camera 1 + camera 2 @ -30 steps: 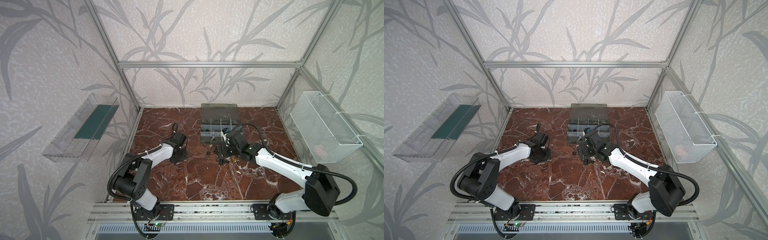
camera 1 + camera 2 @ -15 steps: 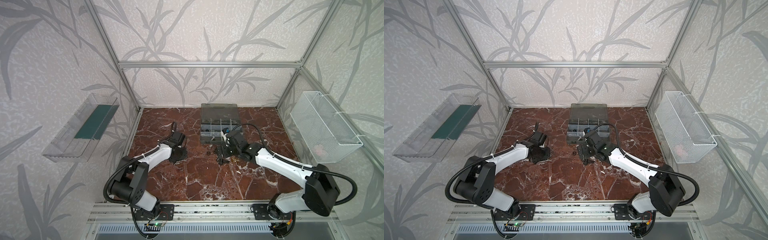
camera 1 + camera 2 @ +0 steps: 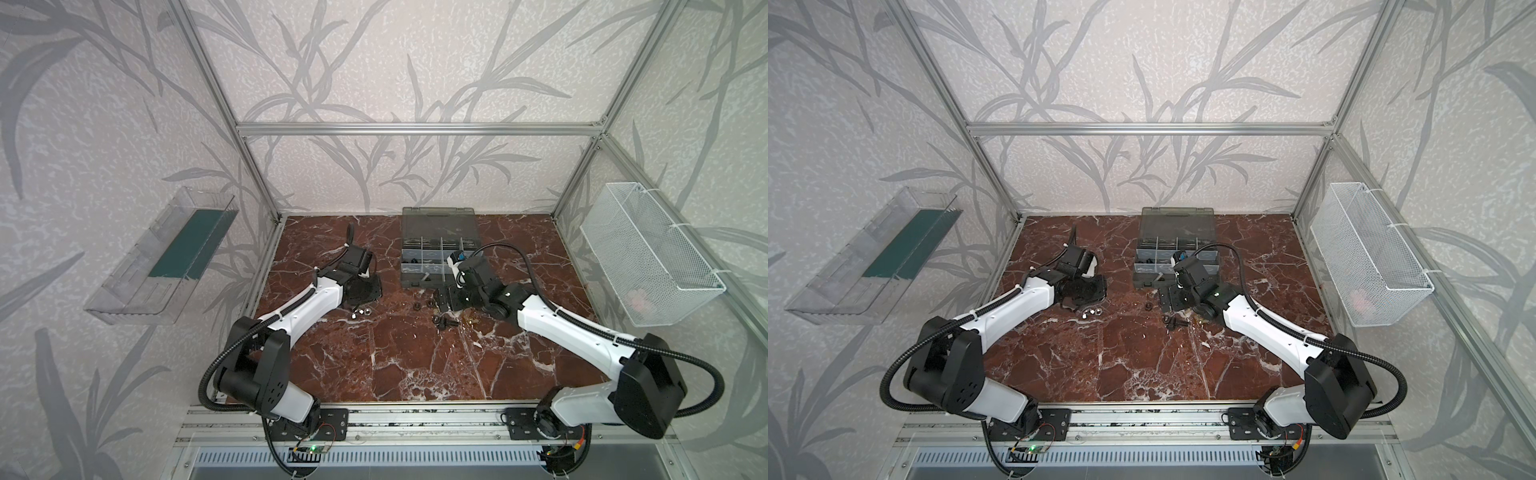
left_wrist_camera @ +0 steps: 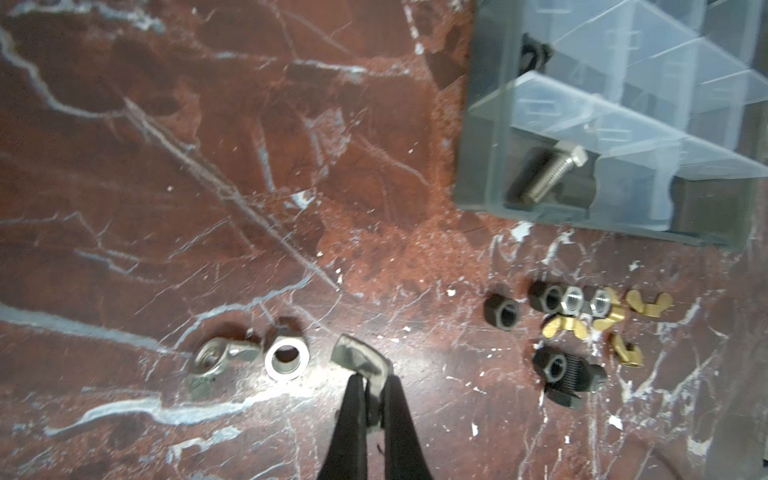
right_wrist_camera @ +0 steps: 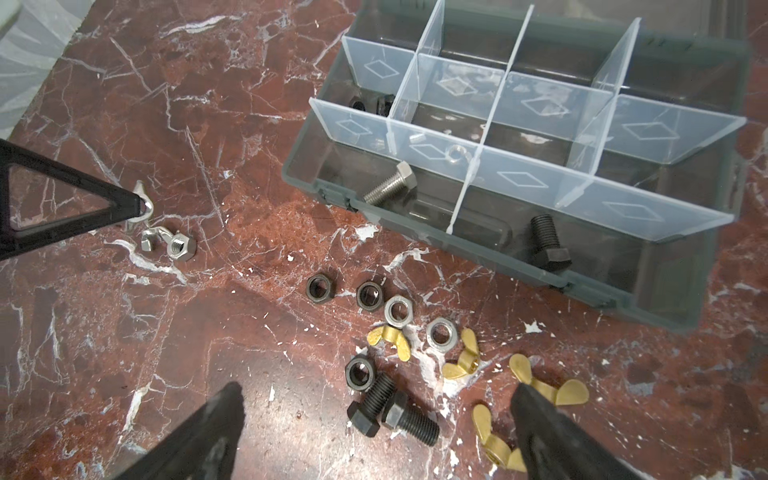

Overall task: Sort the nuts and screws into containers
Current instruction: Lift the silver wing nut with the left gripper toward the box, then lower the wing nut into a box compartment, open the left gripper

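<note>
In both top views I see the dark grey plastic organiser case (image 3: 419,283) (image 3: 1144,284) at the far middle of the red marble surface (image 3: 415,365), its smoky lid (image 3: 438,220) laid open. The left gripper (image 3: 356,305) sits left of it; the right gripper (image 3: 442,300) hangs just near of it.

From the left wrist, the left gripper (image 4: 370,380) is pinched tight on a silver wing nut (image 4: 359,359), just beside a silver hex nut (image 4: 286,357).

From the right wrist, the right gripper (image 5: 376,392) is spread wide and holds nothing. Two black bolts (image 5: 395,411) lie between its fingers, with brass wing nuts (image 5: 461,363) and black hex nuts (image 5: 318,289) around them. In the case, a silver bolt (image 5: 390,187) lies in the near left compartment (image 5: 332,174), a black bolt (image 5: 546,241) in the next one right.
</note>
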Controlling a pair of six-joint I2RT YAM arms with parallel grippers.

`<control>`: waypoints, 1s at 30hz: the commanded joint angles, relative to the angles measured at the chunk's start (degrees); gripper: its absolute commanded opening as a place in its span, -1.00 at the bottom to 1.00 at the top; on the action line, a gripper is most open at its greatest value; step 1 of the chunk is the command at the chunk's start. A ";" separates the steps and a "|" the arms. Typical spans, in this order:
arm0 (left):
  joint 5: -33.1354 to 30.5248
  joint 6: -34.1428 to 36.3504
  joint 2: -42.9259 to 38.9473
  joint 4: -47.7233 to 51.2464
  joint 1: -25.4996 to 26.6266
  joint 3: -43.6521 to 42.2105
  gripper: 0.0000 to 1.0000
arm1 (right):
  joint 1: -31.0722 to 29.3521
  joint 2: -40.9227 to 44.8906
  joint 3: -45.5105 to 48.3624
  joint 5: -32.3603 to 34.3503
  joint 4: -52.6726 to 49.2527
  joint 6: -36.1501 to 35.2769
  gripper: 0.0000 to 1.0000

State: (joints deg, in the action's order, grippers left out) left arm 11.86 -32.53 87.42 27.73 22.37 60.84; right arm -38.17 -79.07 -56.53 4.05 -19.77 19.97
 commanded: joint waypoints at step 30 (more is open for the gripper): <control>1.98 4.24 43.67 -1.92 10.59 51.39 -1.00 | 17.23 9.80 0.36 -6.84 -7.79 0.52 0.98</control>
State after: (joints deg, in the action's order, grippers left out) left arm 15.86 -29.47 129.75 24.12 32.80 109.43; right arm -21.58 -70.30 -57.49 -1.48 -26.04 21.15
